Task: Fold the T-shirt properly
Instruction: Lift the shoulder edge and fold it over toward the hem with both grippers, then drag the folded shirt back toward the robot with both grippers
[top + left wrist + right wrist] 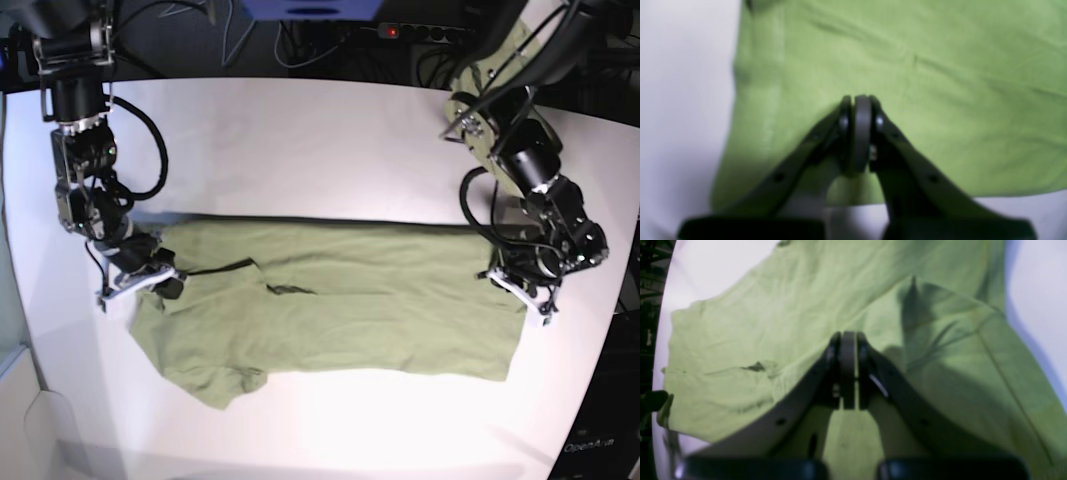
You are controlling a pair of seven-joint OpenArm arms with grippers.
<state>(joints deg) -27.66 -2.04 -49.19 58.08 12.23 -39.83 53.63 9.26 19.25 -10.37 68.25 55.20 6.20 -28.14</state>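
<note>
Olive cotton of the T-shirt point(340, 310) lay flat across the middle of the white tabletop point(300, 130), its long axis running edge to edge between your two arms. Your left gripper point(527, 290) sat pressed together at the hem end. Your right gripper point(150, 280) was likewise closed at the sleeve end; whether either actually pinched cloth could not be told.

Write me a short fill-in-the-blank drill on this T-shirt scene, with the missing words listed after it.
1. The T-shirt is colored ____.
2. It lies on a ____ table.
3. The jaws of the left gripper are ____.
4. In the base view, the right gripper is at the shirt's ____ end.

Missing words: green; white; shut; left
</note>
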